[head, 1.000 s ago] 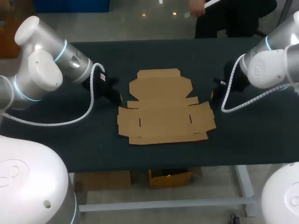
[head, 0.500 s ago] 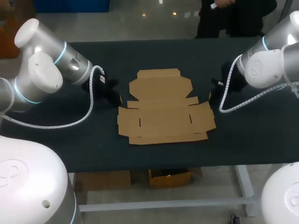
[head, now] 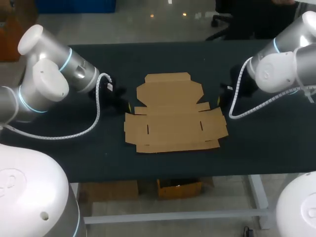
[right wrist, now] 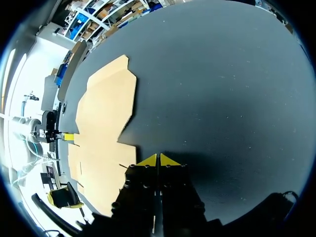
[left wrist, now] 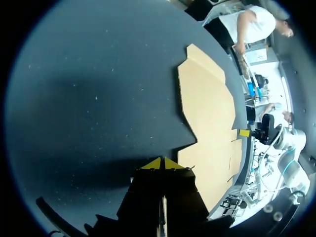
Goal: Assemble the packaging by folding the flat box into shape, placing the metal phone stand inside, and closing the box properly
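Observation:
A flat, unfolded brown cardboard box (head: 173, 117) lies in the middle of the dark table. My left gripper (head: 129, 106) sits low at the box's left edge, shut with nothing in it; in the left wrist view its yellow tips (left wrist: 163, 163) touch each other just short of the cardboard (left wrist: 210, 113). My right gripper (head: 219, 101) is at the box's right edge, also shut and empty; its tips (right wrist: 158, 160) meet right beside the cardboard (right wrist: 101, 123). No metal phone stand shows in any view.
The dark table (head: 163, 59) spreads bare behind the box and to both sides. Its front edge (head: 168, 175) runs close below the box. White cables hang from both wrists over the table.
Both grippers have moved inward toward the box's side edges, the left one to the right and the right one to the left. The box has not moved.

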